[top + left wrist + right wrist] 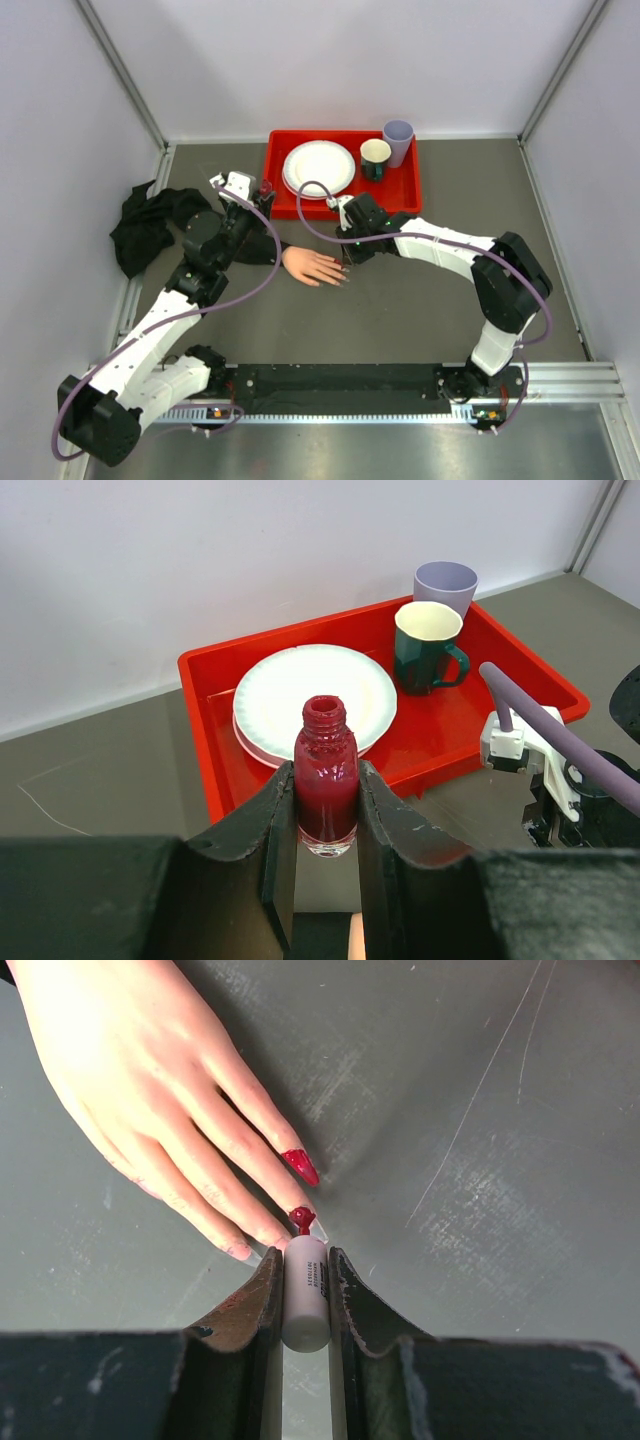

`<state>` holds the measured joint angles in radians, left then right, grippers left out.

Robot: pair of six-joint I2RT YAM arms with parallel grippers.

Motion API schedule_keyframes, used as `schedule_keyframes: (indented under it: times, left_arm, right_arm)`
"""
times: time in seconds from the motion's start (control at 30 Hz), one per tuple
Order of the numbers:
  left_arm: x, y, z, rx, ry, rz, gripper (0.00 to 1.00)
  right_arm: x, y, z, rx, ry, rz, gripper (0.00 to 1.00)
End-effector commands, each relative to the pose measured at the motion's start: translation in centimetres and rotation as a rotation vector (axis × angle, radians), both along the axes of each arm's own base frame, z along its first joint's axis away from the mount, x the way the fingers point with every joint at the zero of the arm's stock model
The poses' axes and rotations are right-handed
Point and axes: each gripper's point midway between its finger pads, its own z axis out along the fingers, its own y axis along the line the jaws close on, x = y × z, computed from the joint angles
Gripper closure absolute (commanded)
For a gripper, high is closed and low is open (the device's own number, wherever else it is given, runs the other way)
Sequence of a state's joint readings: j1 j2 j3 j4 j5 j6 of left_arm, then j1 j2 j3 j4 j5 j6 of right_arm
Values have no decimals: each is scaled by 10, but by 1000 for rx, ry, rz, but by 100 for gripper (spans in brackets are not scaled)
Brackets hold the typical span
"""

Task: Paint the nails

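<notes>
A pale mannequin hand [312,266] with a black sleeve lies on the table, fingers pointing right. In the right wrist view [150,1110] one nail [300,1166] is dark red; the other nails look clear. My right gripper [305,1270] is shut on the white brush cap [305,1295], and its red brush tip [301,1219] touches a fingertip. It shows in the top view [345,255] just right of the fingers. My left gripper [326,810] is shut on the open dark red polish bottle [326,775], held upright near the tray; in the top view it [262,190] is left of the tray.
A red tray [405,195] at the back holds a white plate [319,167], a dark green mug [375,158] and a lilac cup [398,140]. A black cloth [140,225] lies at the left. Walls enclose the table on three sides.
</notes>
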<state>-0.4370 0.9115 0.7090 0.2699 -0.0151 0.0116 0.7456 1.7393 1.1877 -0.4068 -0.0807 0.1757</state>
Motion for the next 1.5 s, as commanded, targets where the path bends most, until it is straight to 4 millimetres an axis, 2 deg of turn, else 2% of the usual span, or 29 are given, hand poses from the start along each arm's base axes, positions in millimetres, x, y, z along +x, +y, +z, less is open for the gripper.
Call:
schedule_keyframes:
  times: [0.0, 0.27, 1.47]
  left_arm:
    - [-4, 2, 25, -41, -78, -5, 100]
    - [-6, -4, 24, -37, -76, -36, 100]
    - [-5, -5, 23, -34, -71, -42, 100]
  right_arm:
    - [6, 12, 15, 34, -47, 24, 100]
    - [5, 9, 15, 30, -48, 21, 100]
    - [-4, 0, 18, 31, -54, 21, 100]
